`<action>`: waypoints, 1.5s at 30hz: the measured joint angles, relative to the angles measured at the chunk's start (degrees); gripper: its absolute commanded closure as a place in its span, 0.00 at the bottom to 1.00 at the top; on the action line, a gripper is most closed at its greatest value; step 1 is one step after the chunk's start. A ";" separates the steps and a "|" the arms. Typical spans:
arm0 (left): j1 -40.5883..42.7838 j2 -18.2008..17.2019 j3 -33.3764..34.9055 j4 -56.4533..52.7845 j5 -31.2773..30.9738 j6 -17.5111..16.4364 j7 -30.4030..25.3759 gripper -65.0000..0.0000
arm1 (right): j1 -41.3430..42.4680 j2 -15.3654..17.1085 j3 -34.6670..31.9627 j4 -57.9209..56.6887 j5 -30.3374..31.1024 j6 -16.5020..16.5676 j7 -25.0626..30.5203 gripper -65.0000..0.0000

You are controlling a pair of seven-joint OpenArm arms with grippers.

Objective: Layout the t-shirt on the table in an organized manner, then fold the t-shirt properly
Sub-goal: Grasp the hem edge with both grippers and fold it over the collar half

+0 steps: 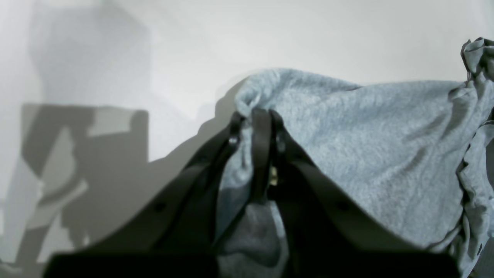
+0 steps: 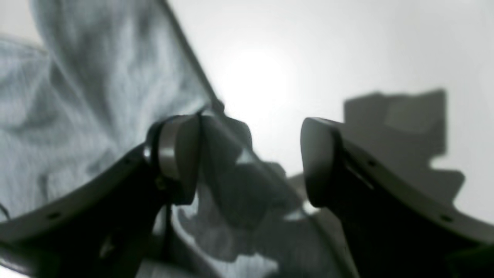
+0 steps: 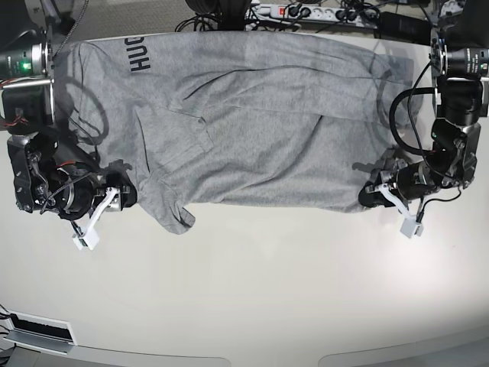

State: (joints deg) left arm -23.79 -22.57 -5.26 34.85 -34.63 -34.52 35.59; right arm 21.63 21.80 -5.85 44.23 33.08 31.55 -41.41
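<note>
a: where's the t-shirt sitting right now?

b: spread across the table, lettering near the far corner on the right arm's side. the left tool is clenched on a fold of the grey cloth at the hem corner; from its wrist view the fabric bunches between its fingers and drapes off to one side of them.

a: and the right tool?

b: released, jaws standing wide. the shirt's edge runs just beside one finger and across the gap, but nothing is pinched. in the base view it sits beside the sleeve that sticks out towards it.

a: what could go wrong from here?

b: i'd say a one-sided pull. if the left tool drags its corner while the other side is loose, the shirt could skew or slide on the glossy table instead of flattening. that bunched grab may also hold more than one layer, so a lift could carry a crease into the fold.

a: and on the right?

b: the view is blurred, but if it closes where it is, it may catch only the hem's thin edge, which could slip out under tension.
</note>
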 measured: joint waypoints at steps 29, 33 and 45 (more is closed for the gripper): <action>-4.13 -1.31 0.07 -0.46 -4.39 0.90 6.45 1.00 | 5.14 -4.39 0.02 -0.50 -1.29 7.96 -3.82 1.00; -7.80 -2.86 0.07 -0.46 -4.09 1.01 6.12 1.00 | 9.99 -2.84 -0.02 -0.52 -1.18 8.11 -3.87 1.00; -14.95 -4.20 0.07 -0.44 -3.96 0.35 6.97 1.00 | 19.34 -2.75 -0.02 -0.52 1.88 8.13 -10.27 1.00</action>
State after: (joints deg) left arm -38.74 -26.76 -5.19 34.41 -38.59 -34.17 42.57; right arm 40.97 19.05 -5.87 43.70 34.96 39.68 -51.68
